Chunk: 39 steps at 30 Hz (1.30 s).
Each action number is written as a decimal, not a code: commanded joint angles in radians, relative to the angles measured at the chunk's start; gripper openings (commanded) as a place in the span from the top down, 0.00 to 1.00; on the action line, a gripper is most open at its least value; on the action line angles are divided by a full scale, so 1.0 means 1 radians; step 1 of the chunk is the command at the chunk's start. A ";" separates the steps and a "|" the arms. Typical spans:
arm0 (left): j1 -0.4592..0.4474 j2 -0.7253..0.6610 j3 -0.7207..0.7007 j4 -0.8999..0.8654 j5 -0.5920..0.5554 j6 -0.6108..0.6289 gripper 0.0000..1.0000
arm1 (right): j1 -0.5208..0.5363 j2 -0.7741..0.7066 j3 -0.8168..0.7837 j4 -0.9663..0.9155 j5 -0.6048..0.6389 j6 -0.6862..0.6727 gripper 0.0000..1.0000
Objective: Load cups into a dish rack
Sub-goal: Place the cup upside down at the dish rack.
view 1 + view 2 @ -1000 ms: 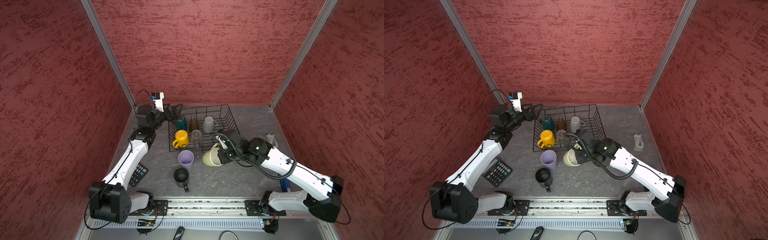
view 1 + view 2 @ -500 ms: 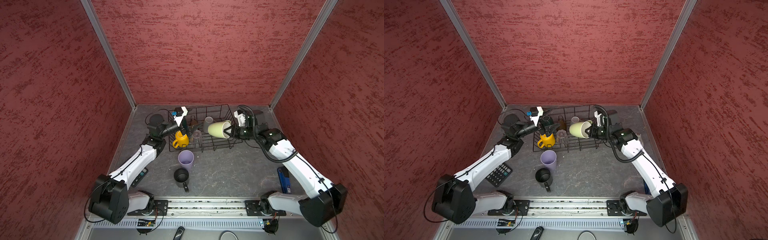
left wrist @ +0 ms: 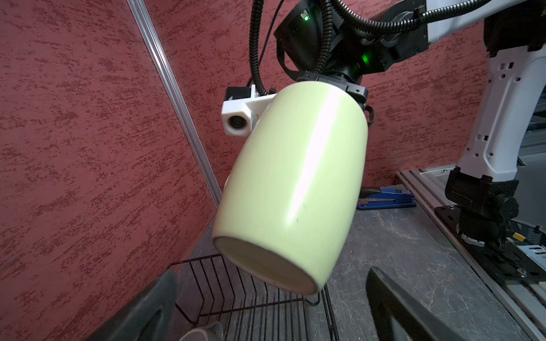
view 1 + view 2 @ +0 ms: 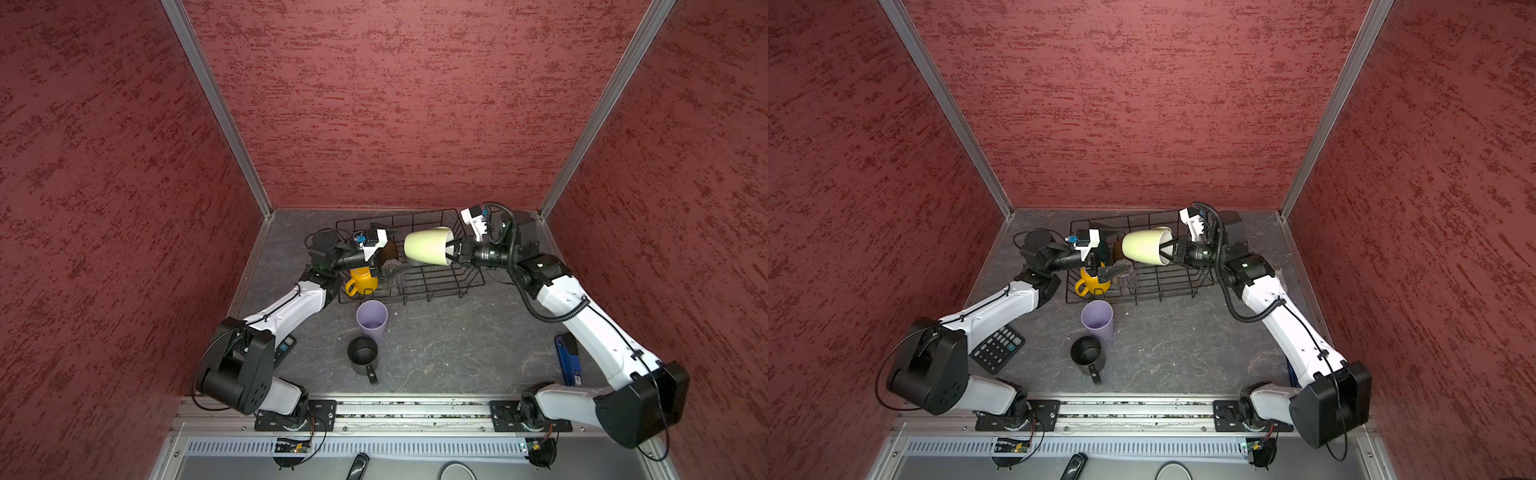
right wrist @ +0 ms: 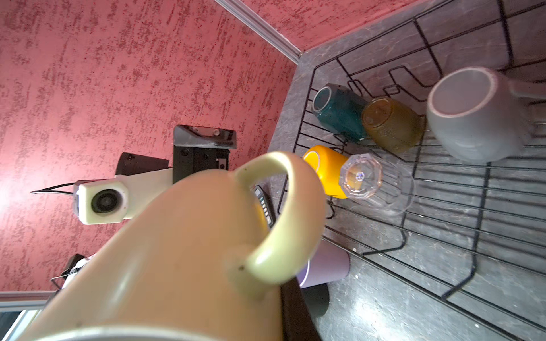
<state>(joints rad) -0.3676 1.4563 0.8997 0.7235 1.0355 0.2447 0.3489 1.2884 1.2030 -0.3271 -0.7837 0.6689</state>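
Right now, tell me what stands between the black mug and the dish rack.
The lilac tumbler stands there upright, mouth up, between the black mug and the front edge of the dish rack. Both top views show it.

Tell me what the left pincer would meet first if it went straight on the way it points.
Most likely the cream mug, held sideways over the dish rack by the right pincer: it fills the left wrist view between the left pincer's open fingers. Its distance is unclear.

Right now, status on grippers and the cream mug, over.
Right gripper shut on cream mug rim, mug sideways above dish rack. Left gripper open, facing mug's base. Lilac tumbler, black mug on table.
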 commanded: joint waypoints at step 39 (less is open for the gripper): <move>-0.130 0.186 0.188 0.222 0.143 -0.123 0.03 | 0.012 -0.005 -0.120 0.392 -0.212 0.208 1.00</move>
<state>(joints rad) -0.4793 1.6215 1.0599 0.9077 1.1519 0.1532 0.3561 1.2892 1.0786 -0.0547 -0.9554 0.8562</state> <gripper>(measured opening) 0.968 0.105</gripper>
